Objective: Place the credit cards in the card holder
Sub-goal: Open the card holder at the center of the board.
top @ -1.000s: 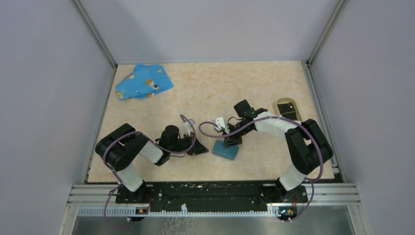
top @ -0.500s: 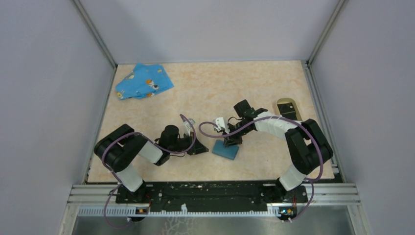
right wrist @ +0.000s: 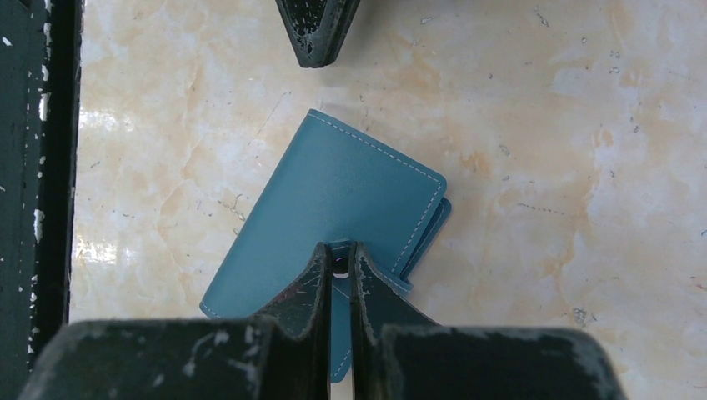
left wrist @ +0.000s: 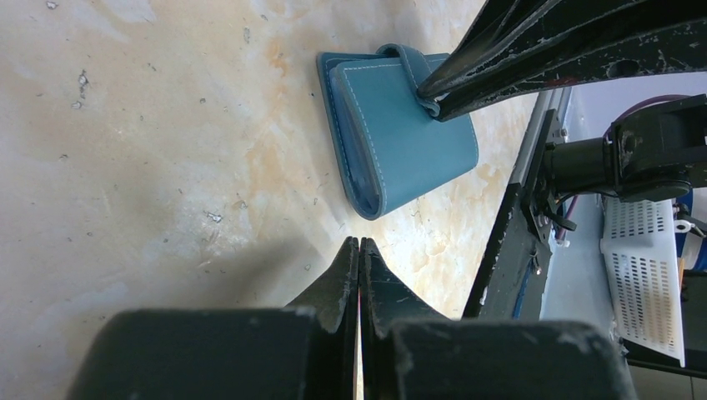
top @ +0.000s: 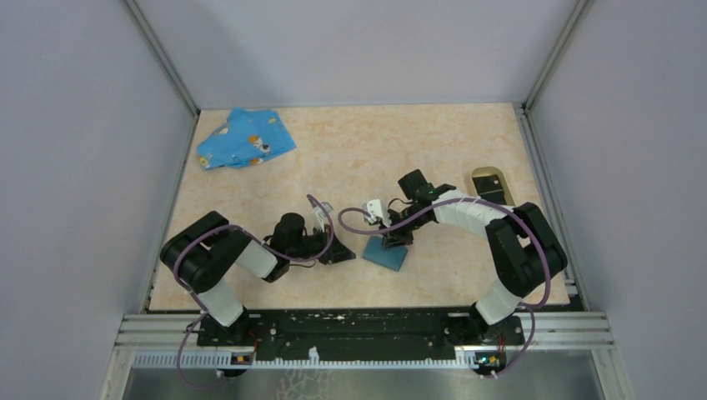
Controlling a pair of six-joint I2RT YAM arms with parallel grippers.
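Nothing moved: right fingers (right wrist: 313, 287) pinch one blue case (right wrist: 333, 196) tab; left fingers (left wrist: 340, 287) closed, empty.

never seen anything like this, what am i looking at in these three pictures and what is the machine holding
These are two robot arms bolted side by side at the near edge of a table. The wide picture looks down from above and behind them. The other two come from small cameras on each wrist, so the dark wedges at the bottom of those pictures are that arm's own fingers.

On the table lie a blue patterned cloth at the far left, a small oval tan-rimmed tray with dark cards in it at the right, and a flat blue case in the middle.

The right gripper is closed on a small tab at the edge of the blue case. The left gripper is closed on nothing, its tips a little apart from the case.
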